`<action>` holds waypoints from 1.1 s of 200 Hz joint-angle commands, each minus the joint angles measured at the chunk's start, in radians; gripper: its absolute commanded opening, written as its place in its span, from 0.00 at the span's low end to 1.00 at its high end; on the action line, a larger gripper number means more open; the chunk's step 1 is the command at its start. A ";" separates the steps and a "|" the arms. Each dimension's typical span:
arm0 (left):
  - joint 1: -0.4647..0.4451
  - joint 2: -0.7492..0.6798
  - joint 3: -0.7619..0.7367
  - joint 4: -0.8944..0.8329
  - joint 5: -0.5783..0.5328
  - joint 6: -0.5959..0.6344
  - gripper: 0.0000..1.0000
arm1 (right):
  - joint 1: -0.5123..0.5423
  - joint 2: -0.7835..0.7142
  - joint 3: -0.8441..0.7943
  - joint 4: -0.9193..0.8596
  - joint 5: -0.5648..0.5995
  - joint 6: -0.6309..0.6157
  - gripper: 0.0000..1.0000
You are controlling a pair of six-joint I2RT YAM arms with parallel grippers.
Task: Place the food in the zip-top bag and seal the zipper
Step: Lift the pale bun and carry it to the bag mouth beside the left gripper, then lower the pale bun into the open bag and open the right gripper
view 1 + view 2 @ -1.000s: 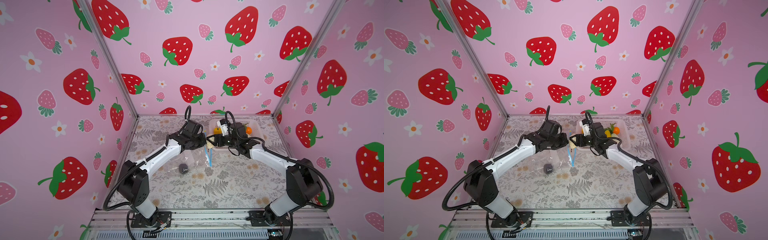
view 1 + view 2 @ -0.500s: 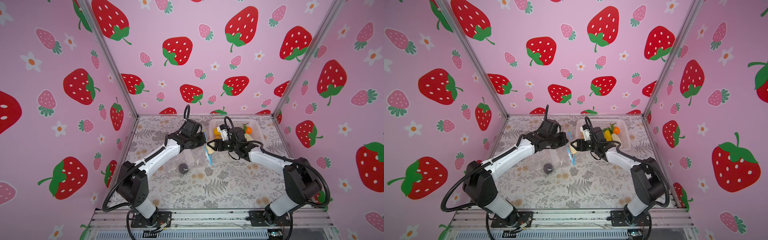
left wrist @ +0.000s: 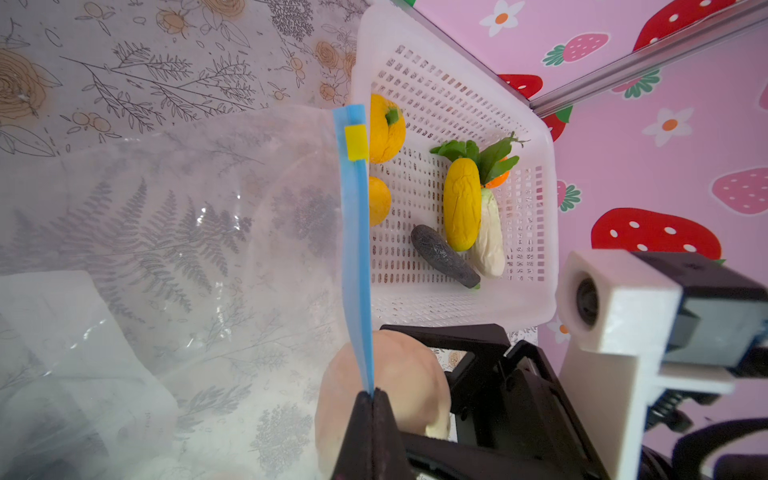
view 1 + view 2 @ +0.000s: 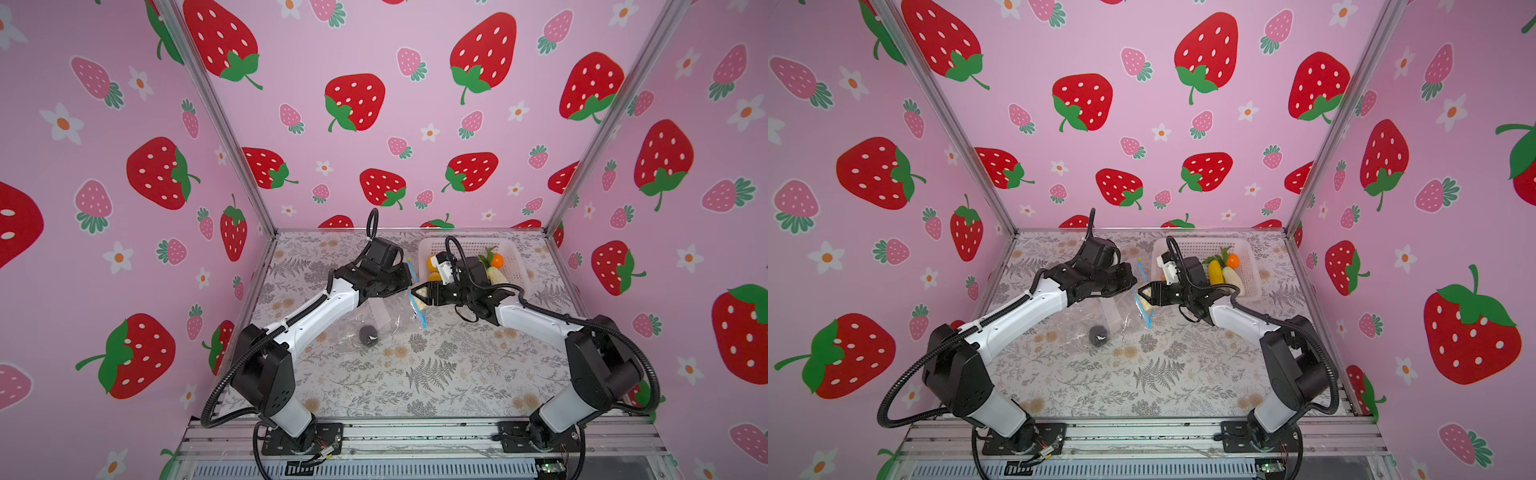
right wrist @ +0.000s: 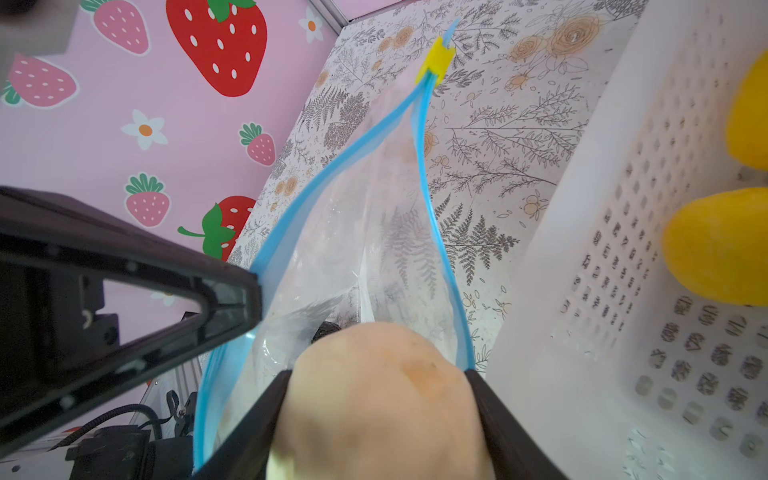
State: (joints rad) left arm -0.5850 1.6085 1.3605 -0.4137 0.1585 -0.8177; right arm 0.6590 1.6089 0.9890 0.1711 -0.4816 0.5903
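Right wrist view: we find the right jaws closed around a rounded peach-cream toy food piece (image 5: 382,399), gripped from both sides. The piece sits at the open mouth of the crinkly transparent zip-top bag (image 5: 374,216), between the two lips of the light blue zipper strip (image 5: 307,208). The lips part from the small yellow slider (image 5: 435,62) at the strip's far end.

The left jaws are shut flat on one lip, as the left wrist view confirms, and hold it clear of the other lip.

In both top views the bag's body lies on the floral-print desk (image 4: 436,374) between the two arms. Its mouth edge is on the side nearest the white perforated plastic basket (image 4: 505,246). A dark grey round food piece (image 4: 368,335) rests inside the bag, well back from the mouth.

In the left wrist view the basket holds:
- a long yellow piece (image 3: 461,203)
- a cream-white piece (image 3: 490,245) touching it
- a dark grey elongated piece (image 3: 444,255)
- a round orange-yellow piece (image 3: 386,129) with a green stem
- a second round one (image 3: 379,201) near it
- green leaves (image 3: 478,151)
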 commanded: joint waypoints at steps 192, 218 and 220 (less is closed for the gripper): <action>0.002 -0.030 0.022 0.034 0.014 -0.018 0.00 | 0.016 0.039 0.022 -0.025 0.012 -0.007 0.76; 0.002 -0.030 0.023 0.037 0.017 -0.018 0.00 | 0.016 0.039 0.023 -0.027 0.015 -0.007 0.76; 0.002 -0.030 0.023 0.037 0.016 -0.018 0.00 | 0.016 0.039 0.023 -0.027 0.015 -0.007 0.76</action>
State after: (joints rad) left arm -0.5850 1.6085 1.3605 -0.3973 0.1692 -0.8280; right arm 0.6697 1.6352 0.9905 0.1596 -0.4805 0.5850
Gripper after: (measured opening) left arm 0.045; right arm 0.761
